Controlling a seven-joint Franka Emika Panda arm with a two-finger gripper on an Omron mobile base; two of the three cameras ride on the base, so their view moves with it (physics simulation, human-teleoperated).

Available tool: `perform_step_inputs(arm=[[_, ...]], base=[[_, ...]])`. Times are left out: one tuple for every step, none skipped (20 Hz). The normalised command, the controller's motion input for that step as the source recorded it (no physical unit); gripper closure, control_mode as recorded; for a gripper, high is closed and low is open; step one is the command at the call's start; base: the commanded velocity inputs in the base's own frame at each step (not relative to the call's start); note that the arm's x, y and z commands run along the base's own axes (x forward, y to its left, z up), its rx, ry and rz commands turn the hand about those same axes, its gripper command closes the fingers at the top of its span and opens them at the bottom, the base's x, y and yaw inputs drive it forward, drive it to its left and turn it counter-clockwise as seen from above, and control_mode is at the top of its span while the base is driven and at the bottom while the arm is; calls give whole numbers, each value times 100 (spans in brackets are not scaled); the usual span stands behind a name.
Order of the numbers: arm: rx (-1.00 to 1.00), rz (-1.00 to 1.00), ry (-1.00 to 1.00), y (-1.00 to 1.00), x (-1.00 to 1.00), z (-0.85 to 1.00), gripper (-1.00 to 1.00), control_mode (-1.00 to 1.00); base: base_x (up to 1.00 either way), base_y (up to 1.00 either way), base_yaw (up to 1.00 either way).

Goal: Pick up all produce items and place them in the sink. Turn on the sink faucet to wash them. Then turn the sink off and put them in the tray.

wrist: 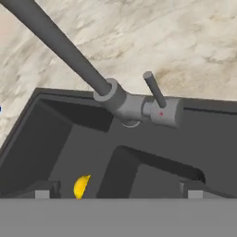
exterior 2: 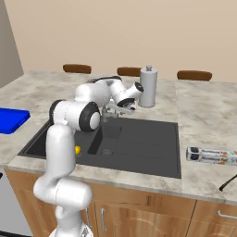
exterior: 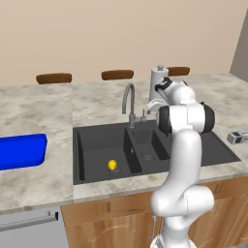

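Note:
A small yellow lemon-like fruit (exterior: 112, 164) (exterior 2: 77, 150) (wrist: 81, 186) lies on the floor of the large basin of the black double sink (exterior: 92, 145) (exterior 2: 139, 143) (wrist: 41, 139). The grey gooseneck faucet (exterior: 130, 104) (wrist: 125, 104) stands behind the divider, its small lever (wrist: 154, 89) upright. No water shows. My gripper (exterior: 151, 107) (exterior 2: 118, 110) (wrist: 118, 194) hovers just above and to the right of the faucet base, open, with nothing between its fingertips (wrist: 42, 193). The blue tray (exterior: 22, 151) (exterior 2: 11, 120) sits on the counter left of the sink.
A tall white paper-towel roll (exterior: 157, 80) (exterior 2: 148, 87) stands just behind my hand. A foil box (exterior: 238, 137) (exterior 2: 213, 156) lies on the counter right of the sink. Brown chair backs (exterior: 53, 77) line the far side of the counter.

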Motion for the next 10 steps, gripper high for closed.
perform_step_inputs(arm=[[0,10,-4,0,47,-18,-100,-100],[0,10,-3,0,51,-16,-100,-100],[0,10,-3,0,54,-17,-100,-100],[0,10,-2,0,55,-19,-100,-100],[0,9,-3,0,54,-23,-100,-100],[0,8,-2,0,54,-20,-100,-100],[0,8,-1,0,53,-21,-100,-100],[0,8,-1,0,50,-20,-100,-100],[0,8,-1,0,44,-23,-100,-100],[0,8,-1,0,44,-18,-100,-100]], base=[[0,0,0],[0,0,0],[0,0,0],[0,0,0],[0,0,0],[0,0,0],[0,0,0],[0,0,0],[0,0,0],[0,0,0]])
